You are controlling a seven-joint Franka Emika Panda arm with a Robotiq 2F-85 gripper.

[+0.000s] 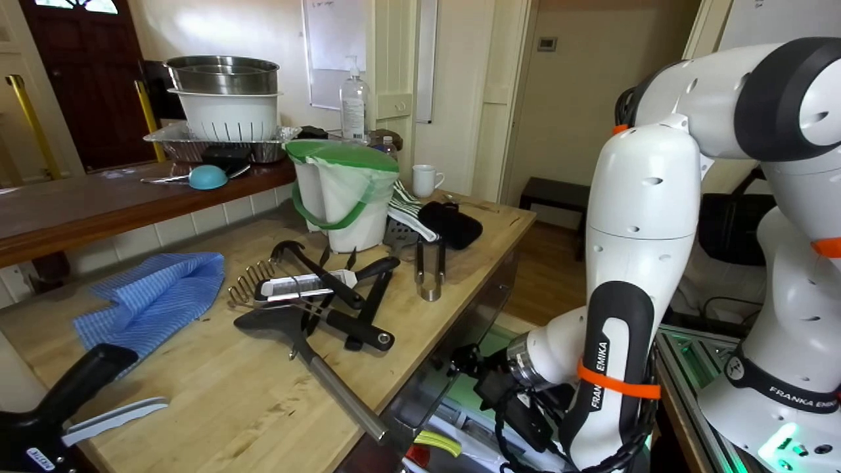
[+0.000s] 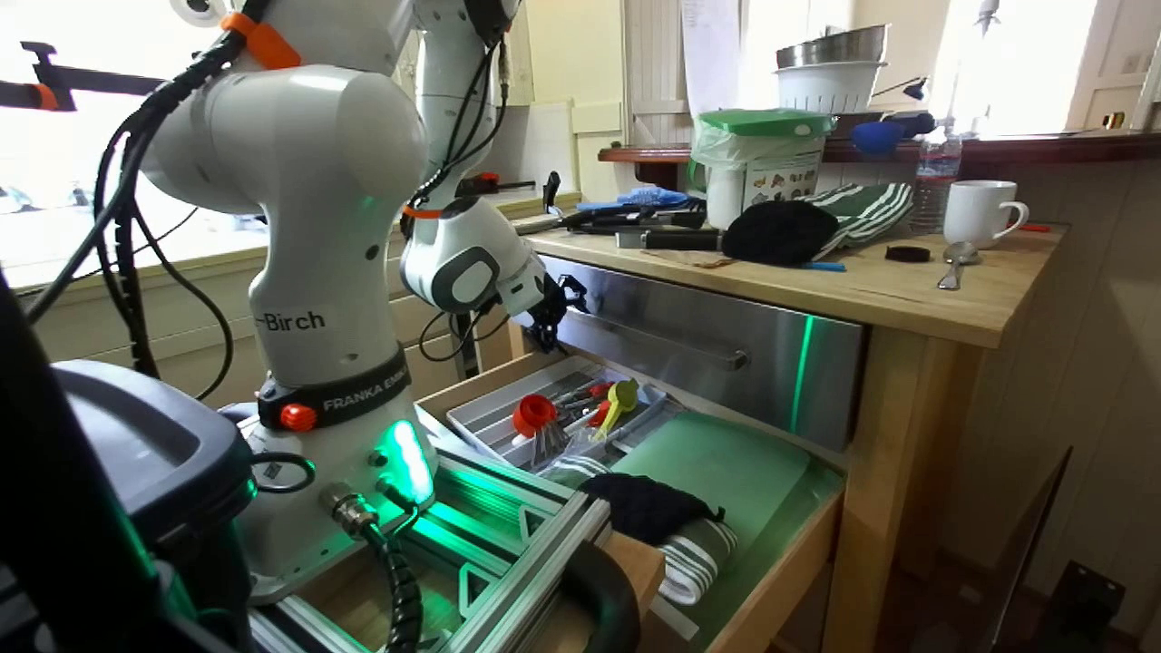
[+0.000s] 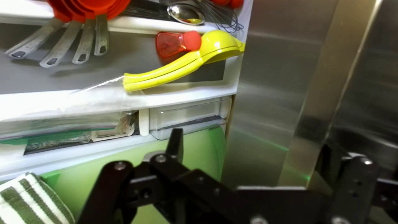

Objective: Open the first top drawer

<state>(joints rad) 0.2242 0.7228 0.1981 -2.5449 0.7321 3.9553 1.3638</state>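
Top drawer (image 2: pixel 726 317), steel-fronted, closed, directly under worktop (image 2: pixel 907 288). Lower drawer (image 2: pixel 785 571), green-lined, pulled out, further below worktop. Gripper (image 3: pixel 253 149) also below worktop, nr top drawer's handle (image 2: pixel 689 349), jaws spread wide; contact w/ handle hard to tell.

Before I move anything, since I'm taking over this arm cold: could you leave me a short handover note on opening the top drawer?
Gripper: open, near the bar handle; contact can't be told.
Top drawer: shut, its steel front above the open, green-lined lower drawer.
Done: the gripper is at the top drawer's front; the pull is not yet made.
Left: probably close on the handle, then ease the drawer out.
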